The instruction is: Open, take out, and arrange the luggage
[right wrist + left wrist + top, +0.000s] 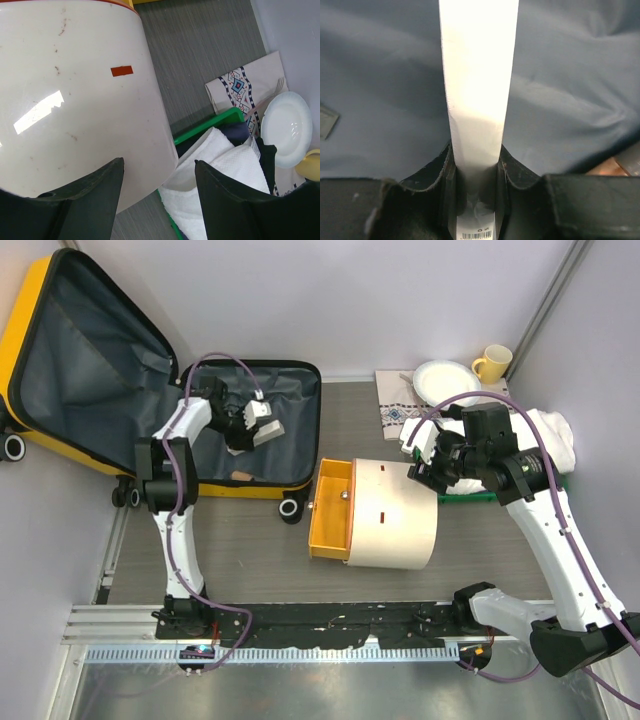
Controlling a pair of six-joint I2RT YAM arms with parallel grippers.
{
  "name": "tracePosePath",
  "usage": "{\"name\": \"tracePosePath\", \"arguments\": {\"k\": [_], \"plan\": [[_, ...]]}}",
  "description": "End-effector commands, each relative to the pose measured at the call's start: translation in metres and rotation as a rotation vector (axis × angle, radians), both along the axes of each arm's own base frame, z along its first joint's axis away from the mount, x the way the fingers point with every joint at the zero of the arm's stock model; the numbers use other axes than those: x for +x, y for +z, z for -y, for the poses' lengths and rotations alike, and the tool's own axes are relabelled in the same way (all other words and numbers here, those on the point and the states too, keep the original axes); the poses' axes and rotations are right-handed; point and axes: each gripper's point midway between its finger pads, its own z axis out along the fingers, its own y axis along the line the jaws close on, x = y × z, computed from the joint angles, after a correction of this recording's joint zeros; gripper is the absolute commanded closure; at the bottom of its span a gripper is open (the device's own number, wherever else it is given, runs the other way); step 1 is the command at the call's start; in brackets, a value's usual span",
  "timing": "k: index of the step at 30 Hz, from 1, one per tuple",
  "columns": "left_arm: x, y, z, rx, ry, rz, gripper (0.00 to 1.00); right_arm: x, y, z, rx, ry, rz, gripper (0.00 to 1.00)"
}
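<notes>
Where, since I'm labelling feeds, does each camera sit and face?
Top external: above and behind the arm bases, looking down on the table; both arms show, luggage open at left.
Left wrist: on the left arm, facing the luggage lining; left hand shut on a white slab.
Right wrist: on the right arm, looking down at the cream cylinder and green tray; right hand open.
Shared: top and right wrist both show cylinder and tray.

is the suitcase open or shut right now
The luggage is open: lid swung back, grey lining showing in both halves; the left tool grips a flat white item over it.
</notes>
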Motion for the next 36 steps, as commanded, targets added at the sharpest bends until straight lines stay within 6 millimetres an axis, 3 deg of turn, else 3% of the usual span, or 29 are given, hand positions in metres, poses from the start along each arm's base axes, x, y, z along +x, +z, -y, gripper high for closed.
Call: {"name": "tracePosePath", "arguments": {"k": [1,4,6,8,12,13,14,15,17,19,24,29,33,36], "plan": [[0.036,0.029,0.005,-0.101,0.181,0.052,0.91,-0.072,-0.078,0.034,-0.197,-0.033,-0.446,0.34],[0.041,0.045,0.005,-0.139,0.270,0.036,1.00,-0.071,-0.077,0.034,-0.195,-0.033,-0.442,0.34],[0.037,0.063,0.011,-0.196,0.333,-0.009,1.00,-0.071,-0.077,0.034,-0.195,-0.033,-0.442,0.34],[0.018,0.093,0.028,-0.325,0.428,-0.158,1.00,-0.070,-0.076,0.034,-0.192,-0.036,-0.437,0.34],[-0.028,0.136,0.067,-0.490,0.601,-0.459,1.00,-0.070,-0.077,0.033,-0.187,-0.043,-0.441,0.34],[-0.038,0.143,0.074,-0.512,0.632,-0.513,1.00,-0.070,-0.077,0.032,-0.184,-0.045,-0.439,0.34],[-0.053,0.136,0.088,-0.532,0.739,-0.652,1.00,-0.070,-0.077,0.031,-0.178,-0.043,-0.444,0.34],[-0.058,0.151,0.087,-0.532,0.821,-0.617,1.00,-0.070,-0.077,0.031,-0.175,-0.045,-0.448,0.33],[-0.079,0.149,0.101,-0.518,0.940,-0.711,1.00,-0.069,-0.078,0.030,-0.171,-0.045,-0.448,0.34],[-0.093,0.164,0.107,-0.529,0.989,-0.701,1.00,-0.067,-0.078,0.029,-0.162,-0.063,-0.444,0.34],[-0.142,0.172,0.140,-0.512,0.979,-0.837,1.00,-0.064,-0.072,0.025,-0.124,-0.114,-0.452,0.34],[-0.198,0.183,0.174,-0.477,0.852,-0.854,0.99,-0.067,-0.069,0.027,-0.111,-0.145,-0.439,0.34],[-0.220,0.200,0.187,-0.500,0.782,-0.773,0.97,-0.072,-0.069,0.027,-0.092,-0.158,-0.435,0.34],[-0.236,0.199,0.195,-0.475,0.744,-0.797,0.95,-0.074,-0.069,0.026,-0.080,-0.160,-0.434,0.33]]}}
